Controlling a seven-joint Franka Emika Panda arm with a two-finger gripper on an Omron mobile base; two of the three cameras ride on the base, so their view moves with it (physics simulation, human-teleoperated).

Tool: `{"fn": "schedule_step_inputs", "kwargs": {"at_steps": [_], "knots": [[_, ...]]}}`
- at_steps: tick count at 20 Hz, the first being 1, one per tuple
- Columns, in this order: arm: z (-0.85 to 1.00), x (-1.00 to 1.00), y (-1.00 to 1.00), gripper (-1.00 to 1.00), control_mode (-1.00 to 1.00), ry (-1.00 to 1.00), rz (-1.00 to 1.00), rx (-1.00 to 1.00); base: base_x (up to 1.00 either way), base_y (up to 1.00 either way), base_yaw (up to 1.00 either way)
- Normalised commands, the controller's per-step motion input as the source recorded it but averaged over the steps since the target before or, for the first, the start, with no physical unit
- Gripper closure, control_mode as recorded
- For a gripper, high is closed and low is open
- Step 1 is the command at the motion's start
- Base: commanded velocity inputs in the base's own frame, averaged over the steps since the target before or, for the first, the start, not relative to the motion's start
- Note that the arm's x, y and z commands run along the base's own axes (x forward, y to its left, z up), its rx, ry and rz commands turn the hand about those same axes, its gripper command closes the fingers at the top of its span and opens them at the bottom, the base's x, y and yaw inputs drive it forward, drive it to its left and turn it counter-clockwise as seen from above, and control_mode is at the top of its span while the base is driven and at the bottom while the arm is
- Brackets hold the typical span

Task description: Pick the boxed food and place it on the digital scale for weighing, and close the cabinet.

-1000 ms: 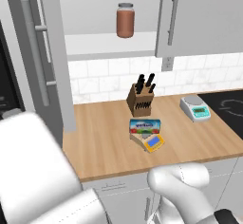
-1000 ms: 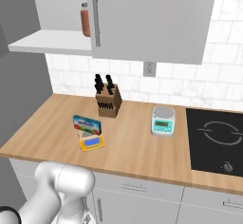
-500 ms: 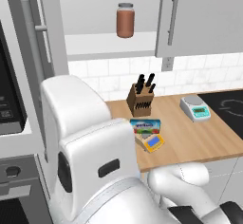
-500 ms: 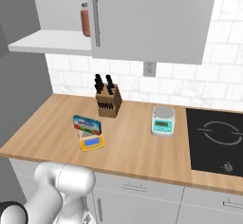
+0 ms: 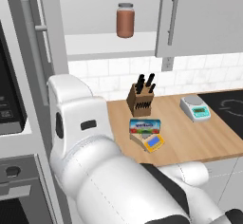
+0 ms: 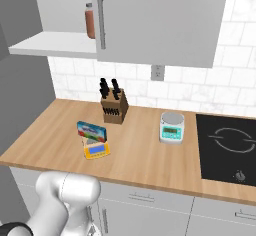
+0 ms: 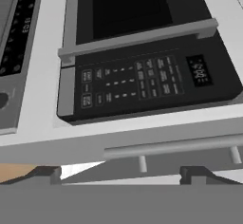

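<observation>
The boxed food [image 5: 144, 126] [image 6: 91, 131], a blue carton with a white label, stands tilted at the back of the tan digital scale [image 5: 154, 143] [image 6: 97, 150] and touches it. The blue display faces the counter's front edge. The cabinet [image 5: 204, 14] [image 6: 155, 20] has its left door [image 5: 35, 52] swung open, which bares the white shelf [image 5: 109, 45] [image 6: 55, 42]. In the hand view my gripper [image 7: 121, 174] is open, with nothing between its fingertips [image 7: 45, 173]. It faces a long silver bar handle [image 7: 175, 146] on a light-grey panel.
A brown jar [image 5: 125, 20] [image 6: 90, 21] stands on the shelf. A knife block [image 5: 141, 99] [image 6: 113, 105], a white scale [image 5: 194, 108] [image 6: 171, 126] and a black cooktop [image 5: 228, 107] [image 6: 230, 147] share the counter. A black microwave [image 7: 137, 83] sits left of the cabinet. My arm [image 5: 95, 161] fills the foreground.
My arm has swung up and right across the left base view and now covers the counter's left end. The carton, the scales and the jar have stayed in place.
</observation>
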Motion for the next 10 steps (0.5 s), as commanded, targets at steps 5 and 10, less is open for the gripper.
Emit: {"fn": "schedule_step_inputs", "kwargs": {"at_steps": [5,10], "knots": [[-0.17,0.64,0.1,-1.0,-1.0,-0.06,0.0,0.0,0.0,0.0,0.0],[-0.08,0.31,0.18,-1.0,-1.0,-0.15,0.04,0.0,0.0,0.0,0.0]]}}
